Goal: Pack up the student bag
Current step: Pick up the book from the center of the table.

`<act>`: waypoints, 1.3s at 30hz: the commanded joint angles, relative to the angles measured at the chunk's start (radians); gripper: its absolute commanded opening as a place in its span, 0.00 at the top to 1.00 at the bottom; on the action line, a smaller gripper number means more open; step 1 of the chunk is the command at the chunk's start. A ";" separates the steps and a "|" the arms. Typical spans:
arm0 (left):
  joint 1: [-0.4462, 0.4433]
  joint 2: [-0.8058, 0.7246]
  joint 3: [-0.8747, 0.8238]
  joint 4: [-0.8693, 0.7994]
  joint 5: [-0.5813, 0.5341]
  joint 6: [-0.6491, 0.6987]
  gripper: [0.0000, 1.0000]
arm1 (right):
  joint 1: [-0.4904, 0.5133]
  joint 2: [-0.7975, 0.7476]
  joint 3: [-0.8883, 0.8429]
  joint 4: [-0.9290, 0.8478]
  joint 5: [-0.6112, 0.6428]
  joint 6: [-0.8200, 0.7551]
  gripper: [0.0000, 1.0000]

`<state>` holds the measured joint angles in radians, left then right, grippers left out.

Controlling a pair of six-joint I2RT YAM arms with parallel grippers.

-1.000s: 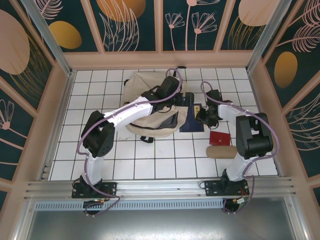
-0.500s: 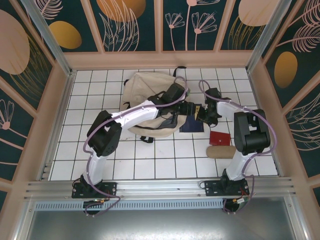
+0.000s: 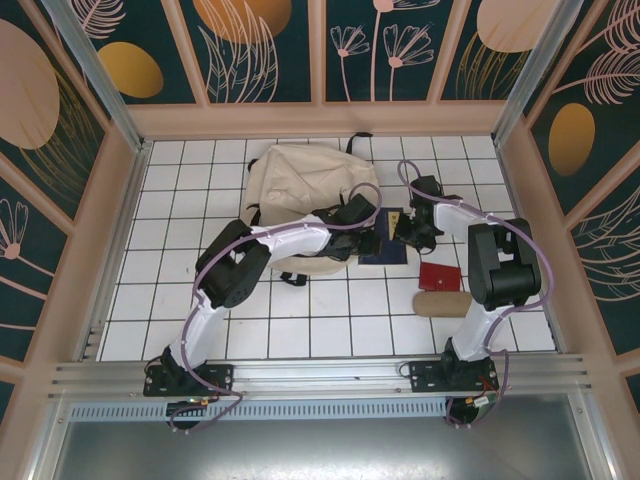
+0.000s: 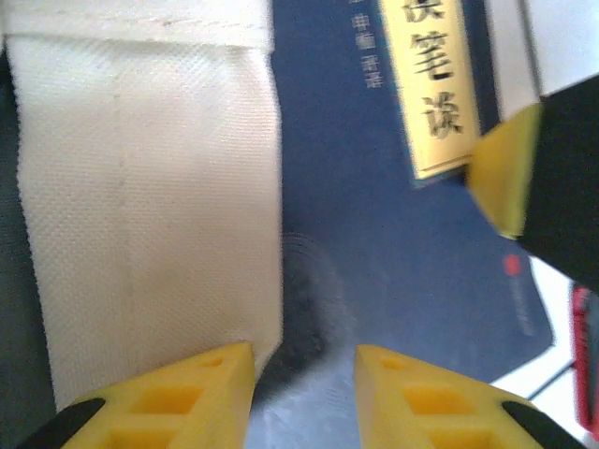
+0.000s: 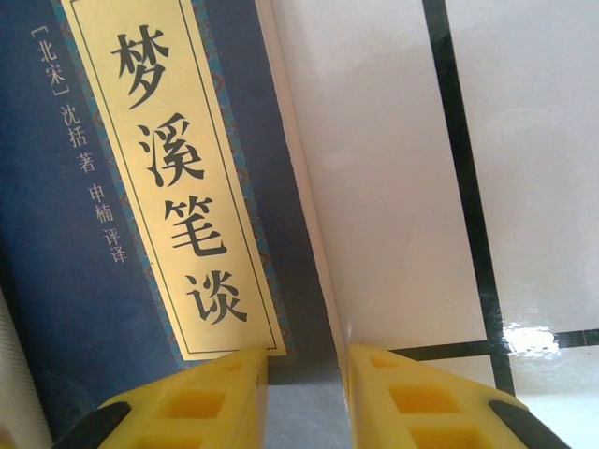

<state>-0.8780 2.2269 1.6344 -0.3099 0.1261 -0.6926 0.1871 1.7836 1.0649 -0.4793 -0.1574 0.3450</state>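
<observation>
Where the left tool (image 4: 301, 363) hangs, the student bag (image 4: 150, 187) lies partly beneath.

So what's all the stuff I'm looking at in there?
bag: one, beige with black straps, far middle of the table
book: one, navy with a yellow title label, flat beside the bag's right edge
red flat square: one, red, near side of the book, to its right
roll: one, tan, lying just nearer than the red square
table: one, white tiles with dark lines, under everything
walls: dark teal panels with leaf patterns, around three sides
arms: two, white and black, reaching from the near edge
left gripper: one, yellow tips, where bag fabric meets book
right gripper: one, yellow tips, either side of the book's edge
</observation>
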 commanded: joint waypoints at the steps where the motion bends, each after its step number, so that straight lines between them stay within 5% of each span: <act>1: 0.002 0.016 -0.006 -0.079 -0.120 -0.022 0.56 | 0.005 -0.004 0.011 -0.037 -0.029 -0.015 0.72; 5: 0.003 0.004 -0.019 -0.096 -0.210 -0.040 0.49 | 0.005 -0.011 0.005 -0.036 -0.063 -0.018 0.69; 21: 0.038 0.027 -0.108 -0.008 -0.077 -0.081 0.57 | -0.029 -0.167 -0.036 0.039 -0.401 -0.021 0.71; 30: 0.047 0.013 -0.114 0.009 -0.069 -0.077 0.58 | -0.029 -0.099 -0.048 0.046 -0.362 0.007 0.77; 39: 0.060 -0.054 -0.099 0.014 -0.060 -0.043 0.53 | -0.036 -0.160 -0.003 -0.004 -0.170 0.038 1.00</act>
<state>-0.8490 2.1895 1.5574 -0.2230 0.0986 -0.7559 0.1570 1.6745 1.0317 -0.4503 -0.4374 0.3733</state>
